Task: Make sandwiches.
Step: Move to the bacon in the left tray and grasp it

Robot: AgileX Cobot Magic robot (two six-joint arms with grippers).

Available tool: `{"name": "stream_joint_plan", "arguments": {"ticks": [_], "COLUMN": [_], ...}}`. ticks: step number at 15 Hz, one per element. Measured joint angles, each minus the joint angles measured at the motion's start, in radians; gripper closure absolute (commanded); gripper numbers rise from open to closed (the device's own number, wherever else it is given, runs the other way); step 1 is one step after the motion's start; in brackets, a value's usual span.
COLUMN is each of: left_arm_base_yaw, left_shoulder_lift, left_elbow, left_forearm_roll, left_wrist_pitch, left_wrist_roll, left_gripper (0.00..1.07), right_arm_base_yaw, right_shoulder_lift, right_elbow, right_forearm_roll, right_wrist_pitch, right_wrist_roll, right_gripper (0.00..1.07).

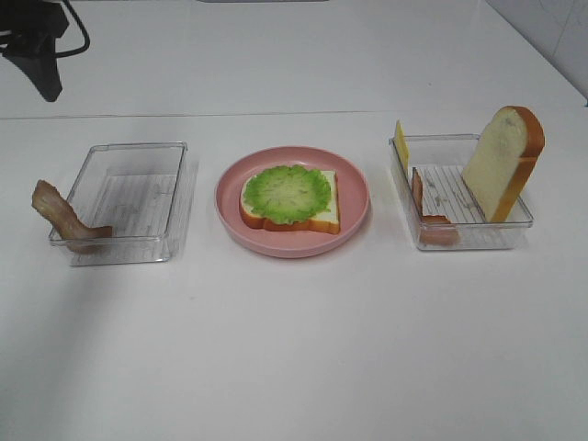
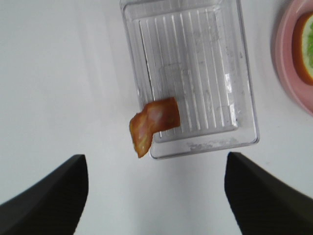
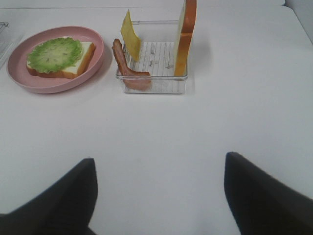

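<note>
On the pink plate (image 1: 230, 197) lies a bread slice topped with a ruffled green lettuce leaf (image 1: 288, 193), also in the right wrist view (image 3: 55, 53). One bacon strip (image 1: 64, 216) hangs over the front left corner of the left clear tray (image 1: 138, 147). The right clear tray (image 1: 459, 241) holds an upright bread slice (image 1: 503, 161), a yellow cheese slice (image 1: 401, 142) and another bacon strip (image 1: 427, 211). My left gripper (image 2: 154, 205) hovers open near the draped bacon (image 2: 154, 120), holding nothing. My right gripper (image 3: 159, 200) is open and empty, well short of its tray (image 3: 156, 85).
Bare white tabletop lies in front of the trays and plate. A dark piece of equipment (image 1: 37, 46) sits at the far left back corner. The plate's rim (image 2: 288, 63) lies close beside the left tray (image 2: 195, 73).
</note>
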State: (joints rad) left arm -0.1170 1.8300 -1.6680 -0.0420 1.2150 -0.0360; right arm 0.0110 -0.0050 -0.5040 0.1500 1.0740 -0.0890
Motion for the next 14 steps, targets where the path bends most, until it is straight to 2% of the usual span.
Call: {"name": "stream_joint_plan", "arguments": {"ticks": [4, 7, 14], "left_arm_base_yaw": [0.035, 0.035, 0.035], "left_shoulder_lift": [-0.010, -0.010, 0.066], "left_elbow": [0.156, 0.237, 0.269], "left_forearm_roll": [0.002, 0.001, -0.003], "left_wrist_pitch": [-0.010, -0.132, -0.258], "left_wrist_roll": [-0.037, -0.058, -0.089], "left_gripper": [0.33, 0.33, 0.33], "right_arm_base_yaw": [0.000, 0.000, 0.000], "right_shoulder_lift": [0.000, 0.000, 0.000], "right_elbow": [0.000, 0.000, 0.000], "right_forearm_roll": [0.000, 0.000, 0.000], "right_wrist_pitch": [0.000, 0.000, 0.000], "right_wrist_roll": [0.000, 0.000, 0.000], "right_gripper": [0.37, 0.37, 0.37]}}
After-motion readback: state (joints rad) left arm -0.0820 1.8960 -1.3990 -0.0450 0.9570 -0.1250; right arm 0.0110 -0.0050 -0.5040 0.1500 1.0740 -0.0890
